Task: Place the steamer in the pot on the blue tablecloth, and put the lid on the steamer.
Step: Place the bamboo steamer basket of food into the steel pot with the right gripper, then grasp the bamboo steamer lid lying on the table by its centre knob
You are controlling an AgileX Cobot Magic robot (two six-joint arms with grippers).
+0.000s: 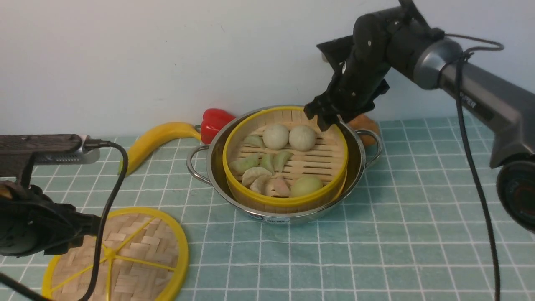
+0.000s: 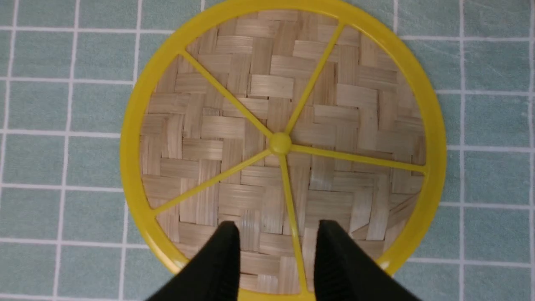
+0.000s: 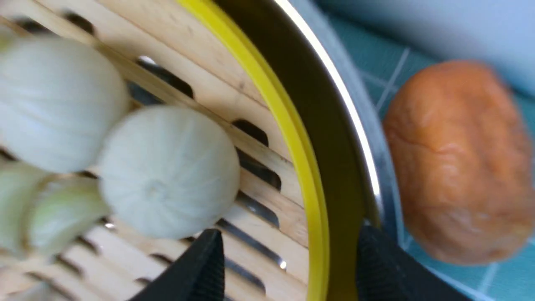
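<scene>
The steamer sits inside the shiny pot on the blue tablecloth. It holds white buns and green dumplings. My right gripper hangs over the steamer's far rim. It is open, with one finger inside the basket and the other outside by the pot wall, gripping nothing. The lid lies flat on the cloth at the near left. My left gripper hovers above the lid, its black fingers apart and empty.
A yellow banana and a red pepper lie behind the pot on its left. An orange-brown bread roll rests just behind the pot's right handle. A white wall closes the back.
</scene>
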